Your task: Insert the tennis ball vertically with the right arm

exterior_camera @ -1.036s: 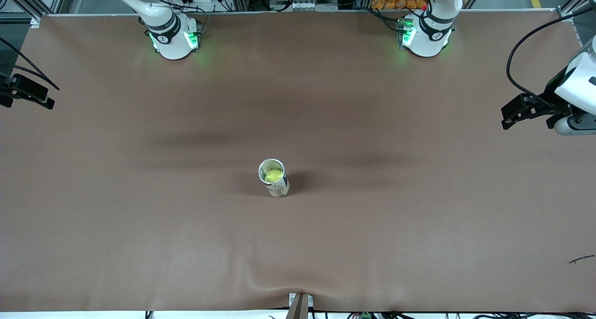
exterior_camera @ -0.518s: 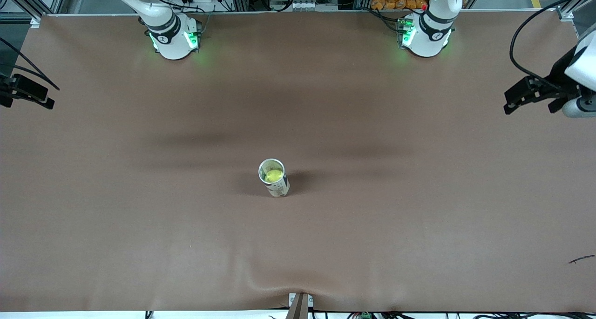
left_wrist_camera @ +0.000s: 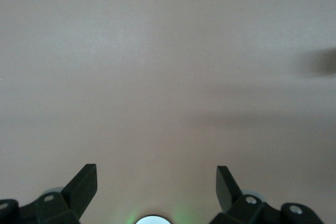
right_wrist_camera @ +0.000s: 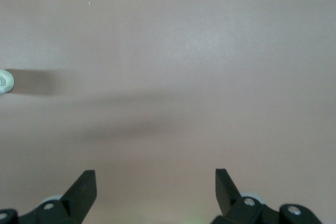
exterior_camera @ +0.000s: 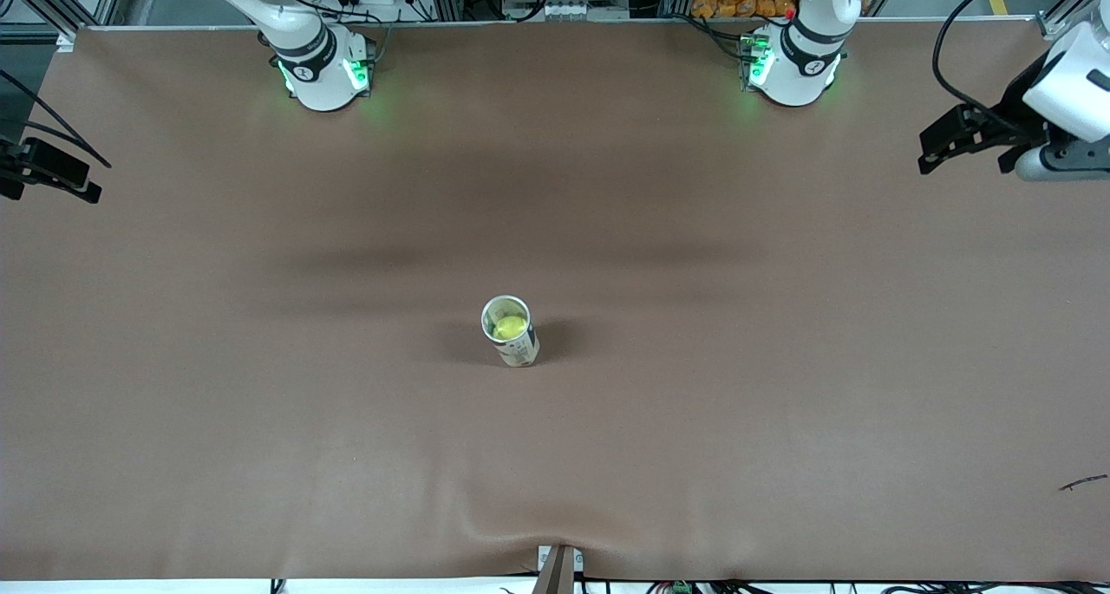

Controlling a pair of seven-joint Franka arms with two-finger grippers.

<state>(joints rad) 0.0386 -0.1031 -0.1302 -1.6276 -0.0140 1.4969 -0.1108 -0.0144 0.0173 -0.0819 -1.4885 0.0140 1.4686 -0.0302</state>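
Brown table (exterior_camera: 780, 421), bare apart from upright white can (exterior_camera: 518, 344) mid-table, tennis ball (exterior_camera: 510, 326) already inside. Ball light, fuzzy, springy; best pinched across middle. Left gripper (exterior_camera: 945, 139) and right gripper (exterior_camera: 43, 178) at table ends, both spread wide, empty.

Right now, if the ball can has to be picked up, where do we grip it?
Grip the can across its round side wall, below the rim, coming in level from the side. It stands upright with its mouth open and a tennis ball inside, so a grip from above looks poor.
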